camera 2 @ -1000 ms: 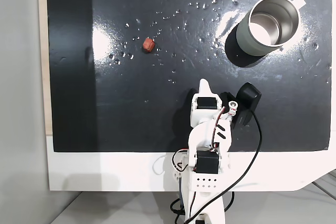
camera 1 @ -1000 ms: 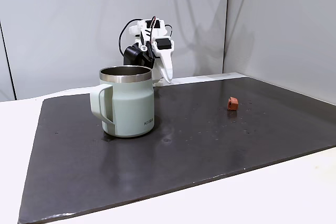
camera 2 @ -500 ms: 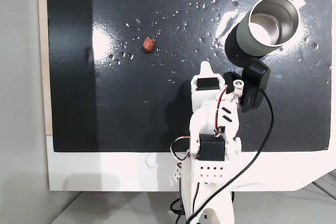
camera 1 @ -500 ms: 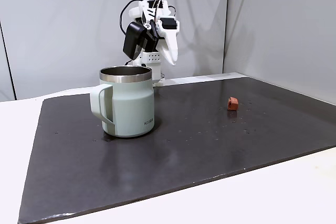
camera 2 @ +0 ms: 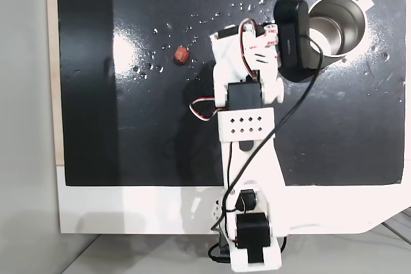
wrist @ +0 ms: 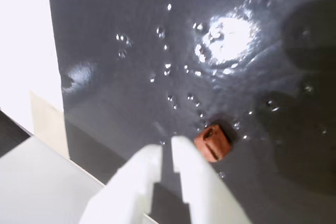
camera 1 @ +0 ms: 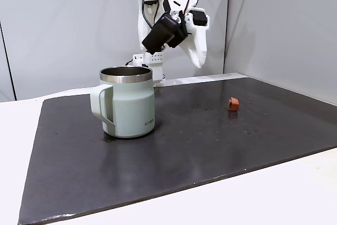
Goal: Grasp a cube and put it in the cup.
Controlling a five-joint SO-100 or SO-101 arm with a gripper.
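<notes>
White claw hangs high over the dark worktop, its fingers almost together and holding nothing. The little cube lies below it, just beside its tips in the wrist view.

Terracotta cube, pale mint-green cup with steel rim, white gripper, glossy black mat

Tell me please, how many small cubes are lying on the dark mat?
1. The cube lies alone on the dark mat, apart from the mug. In the wrist view it sits just beyond the gripper. The arm may hide others.
</notes>
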